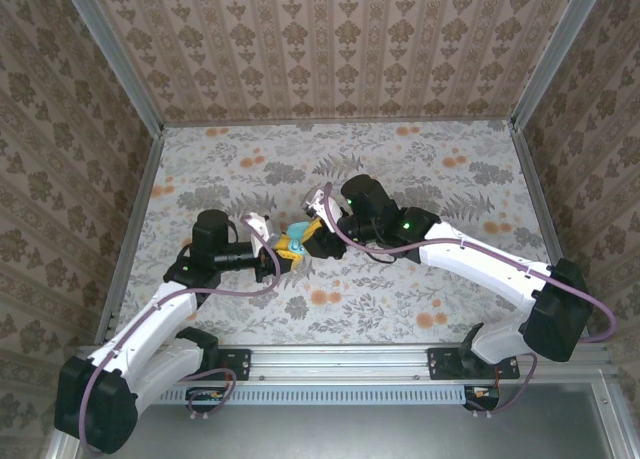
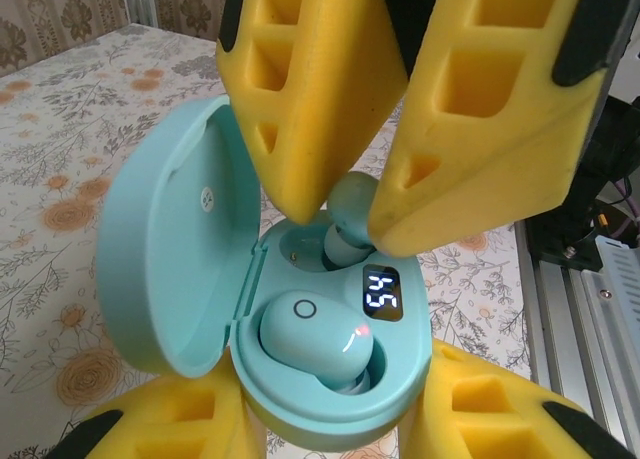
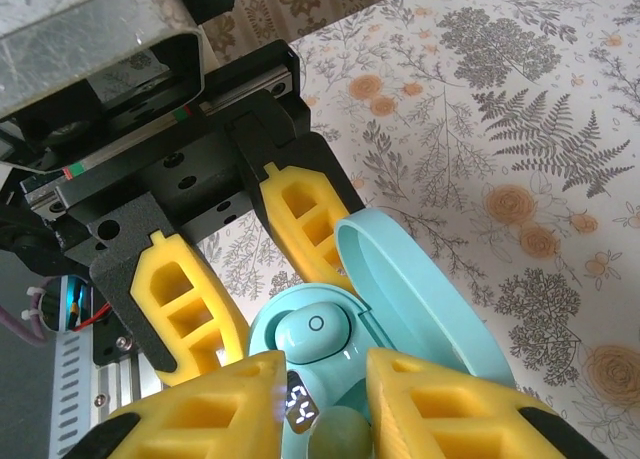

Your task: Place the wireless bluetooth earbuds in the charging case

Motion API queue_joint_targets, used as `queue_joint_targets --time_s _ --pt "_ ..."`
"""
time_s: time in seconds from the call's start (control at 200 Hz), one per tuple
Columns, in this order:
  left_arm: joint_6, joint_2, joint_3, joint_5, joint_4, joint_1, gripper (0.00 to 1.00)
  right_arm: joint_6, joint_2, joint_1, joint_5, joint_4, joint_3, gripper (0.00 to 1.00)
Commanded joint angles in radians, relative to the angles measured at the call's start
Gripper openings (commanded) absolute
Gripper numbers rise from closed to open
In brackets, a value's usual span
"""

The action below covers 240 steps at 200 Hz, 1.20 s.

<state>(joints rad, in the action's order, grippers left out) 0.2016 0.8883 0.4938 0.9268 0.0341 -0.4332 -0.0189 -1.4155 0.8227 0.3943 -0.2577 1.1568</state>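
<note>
Between the right fingers (image 2: 320,99) sits a loose earbud (image 2: 352,207), pale blue-green and rounded. The two yellow tips stand narrowly apart on either side of it. In the right wrist view a thin gap shows on one side of the bud, so whether they pinch it or only flank it cannot be told. Just beneath those tips, the bud's lower end reaches into the empty socket of the charging case (image 2: 400,384).

Beside that socket, toward the left fingers (image 3: 190,309), a seated earbud (image 2: 312,337) lies in its own well with a small red light on it. A lit display (image 2: 382,292) glows on the case's face between the two wells. The lid (image 2: 165,249) stands swung open to one side of the right fingers, close against one of them, so it crowds the way down.

The left fingers are closed on the case body from below, one yellow pad on each side, holding it off the counter (image 1: 420,169). Around both sets of fingers spreads the flowered counter. A metal rail (image 2: 590,309) runs along its edge behind the left fingers.
</note>
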Motion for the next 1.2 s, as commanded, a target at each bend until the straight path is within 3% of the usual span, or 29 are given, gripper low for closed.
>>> queue_joint_targets --time_s 0.0,0.375,0.665,0.855,1.065,1.195 --pt "0.006 -0.031 0.028 0.085 0.057 -0.013 0.00 0.026 -0.028 -0.007 -0.076 -0.035 0.023 0.28" --pt "-0.011 -0.026 -0.015 0.066 0.109 -0.013 0.00 0.110 0.006 -0.007 -0.087 -0.122 0.124 0.38" --pt "-0.036 0.000 -0.029 0.079 0.161 -0.013 0.00 0.202 0.090 -0.056 -0.052 -0.139 0.148 0.39" --pt "-0.035 0.012 -0.014 0.104 0.161 -0.013 0.00 0.290 0.070 -0.171 0.099 -0.109 0.161 0.39" --pt "-0.031 0.049 0.020 0.116 0.162 -0.015 0.00 0.301 -0.098 -0.181 0.269 -0.152 0.241 0.35" --pt "-0.035 0.075 0.049 0.114 0.168 -0.015 0.00 0.312 -0.106 -0.177 0.311 -0.148 0.204 0.34"
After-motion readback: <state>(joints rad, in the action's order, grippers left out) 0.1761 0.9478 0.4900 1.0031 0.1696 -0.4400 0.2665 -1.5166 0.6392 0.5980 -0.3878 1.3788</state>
